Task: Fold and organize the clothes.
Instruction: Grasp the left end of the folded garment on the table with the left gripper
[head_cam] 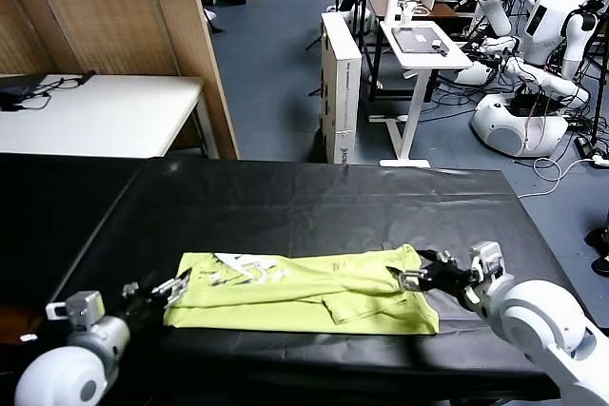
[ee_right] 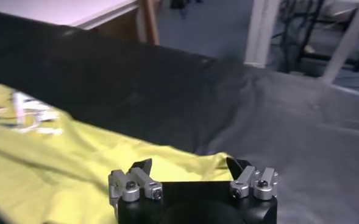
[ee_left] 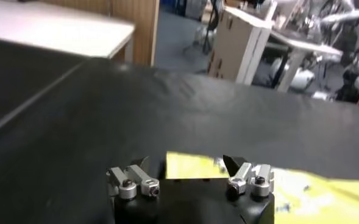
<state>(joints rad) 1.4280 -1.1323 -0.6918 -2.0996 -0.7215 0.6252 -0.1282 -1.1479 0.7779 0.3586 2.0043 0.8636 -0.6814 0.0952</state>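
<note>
The clothes are one lime yellow-green T-shirt, folded into a long flat strip across the front of the black table. White marks near its neck face up towards its left end. My left gripper stands open at the shirt's left edge, nothing between its fingers. In the left wrist view the left gripper has the T-shirt edge lying between the spread jaws. My right gripper is open at the shirt's right end. The right wrist view shows the right gripper just over the T-shirt.
Behind the black table stand a white table at the back left and a wooden partition. A tall cardboard box, a white standing desk and other white robots are on the floor beyond.
</note>
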